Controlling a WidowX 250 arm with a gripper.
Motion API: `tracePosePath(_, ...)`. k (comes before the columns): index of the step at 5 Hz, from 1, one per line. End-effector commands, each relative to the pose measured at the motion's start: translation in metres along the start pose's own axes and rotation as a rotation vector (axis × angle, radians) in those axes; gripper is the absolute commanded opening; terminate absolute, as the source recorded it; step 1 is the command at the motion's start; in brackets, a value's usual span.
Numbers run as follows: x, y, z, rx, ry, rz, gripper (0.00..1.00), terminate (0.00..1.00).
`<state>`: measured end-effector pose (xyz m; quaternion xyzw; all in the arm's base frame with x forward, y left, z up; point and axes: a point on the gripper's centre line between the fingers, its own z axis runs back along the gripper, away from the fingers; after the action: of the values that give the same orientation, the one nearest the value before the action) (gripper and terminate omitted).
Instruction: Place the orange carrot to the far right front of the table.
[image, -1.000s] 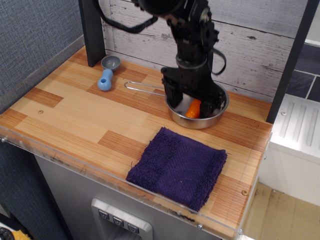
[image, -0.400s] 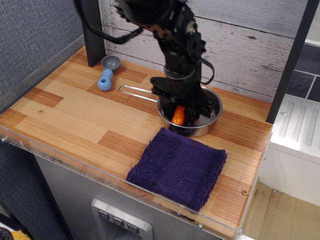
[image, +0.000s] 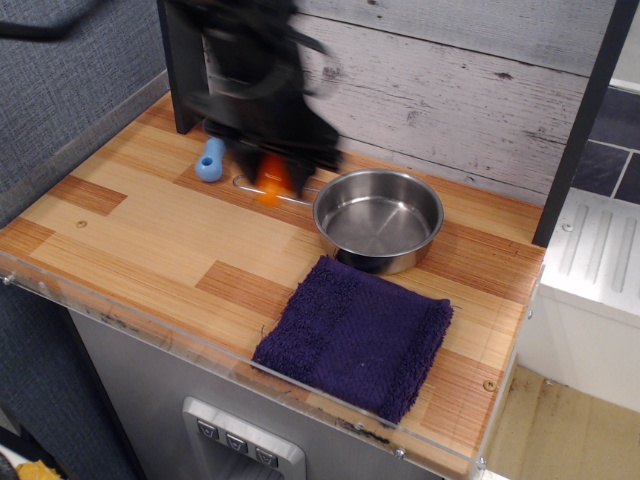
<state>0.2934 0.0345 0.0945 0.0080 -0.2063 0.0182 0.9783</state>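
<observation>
The orange carrot (image: 271, 181) hangs between the fingers of my gripper (image: 271, 172), which is shut on it and blurred by motion. It is lifted over the wooden table (image: 130, 225), just left of the steel pan (image: 378, 219), above the pan's wire handle. The pan holds nothing. The arm's black body hides the carrot's top.
A light-blue scoop (image: 210, 161) lies at the back left, partly behind the arm. A dark purple towel (image: 355, 336) lies at the front right. The clear acrylic edge (image: 150, 318) runs along the front. A dark post (image: 185, 70) stands at the back left.
My gripper has lifted the carrot out of the steel pan and swung left fast; the pan shifted slightly left and now holds nothing.
</observation>
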Motion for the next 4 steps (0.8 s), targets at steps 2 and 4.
tracePosePath(2,-0.052,0.146,-0.031,-0.078,0.417,-0.126,0.00,0.00)
tracePosePath(4,-0.038,0.192,-0.028,-0.063,0.392,-0.178,0.00,0.00)
